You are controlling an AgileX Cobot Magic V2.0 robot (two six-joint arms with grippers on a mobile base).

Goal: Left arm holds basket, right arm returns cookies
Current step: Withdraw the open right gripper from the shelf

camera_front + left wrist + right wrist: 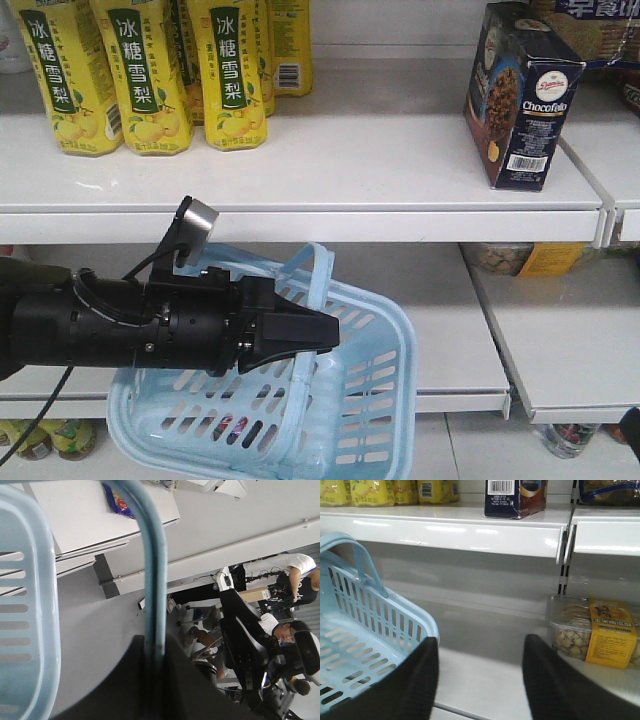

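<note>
one view alone, right wrist, shows spread fingers (555,680), nothing between.

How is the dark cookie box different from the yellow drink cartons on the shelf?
The cookie box is dark navy with a cookie picture; the drink cartons are bright yellow with green labels. The cookie box stands alone at the right end of the shelf; the drink cartons crowd together at the left. The box is turned corner-on, barcode side showing; the cartons face forward. Both stand upright on the same white shelf.

The white upper shelf (330,160) carries yellow drink cartons (150,75) and the cookies (520,100), well apart.
</note>
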